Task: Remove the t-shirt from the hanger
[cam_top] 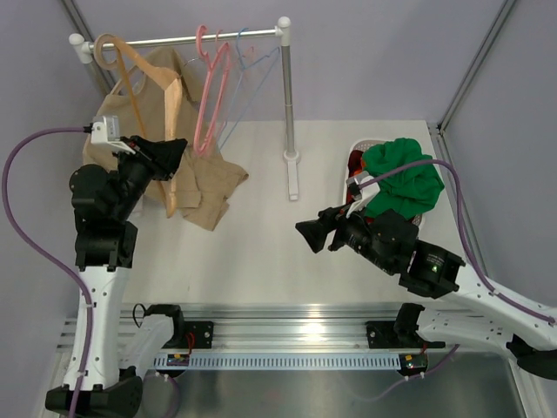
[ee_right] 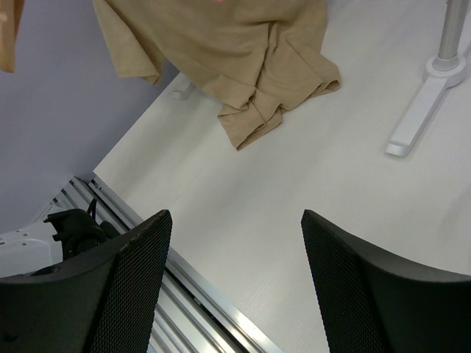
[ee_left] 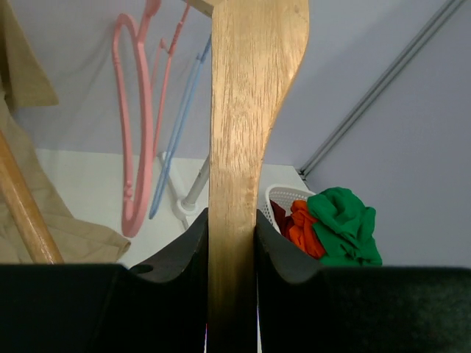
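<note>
White tbl [cam_top: 261,252], grey walls [cam_top: 374,52], t-shirt [cam_top: 402,178] on rail left side

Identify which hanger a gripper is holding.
The wooden hanger: the left gripper is shut on its flat arm. The pink hangers and the blue hanger hang free on the rail, untouched.

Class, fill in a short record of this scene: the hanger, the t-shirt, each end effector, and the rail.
hanger: wooden, clamped by the left end effector
t-shirt: beige, hanging at the rail, still on the hanger
right end effector: open, empty, above the table
rail: pink hangers, the beige t-shirt
</note>
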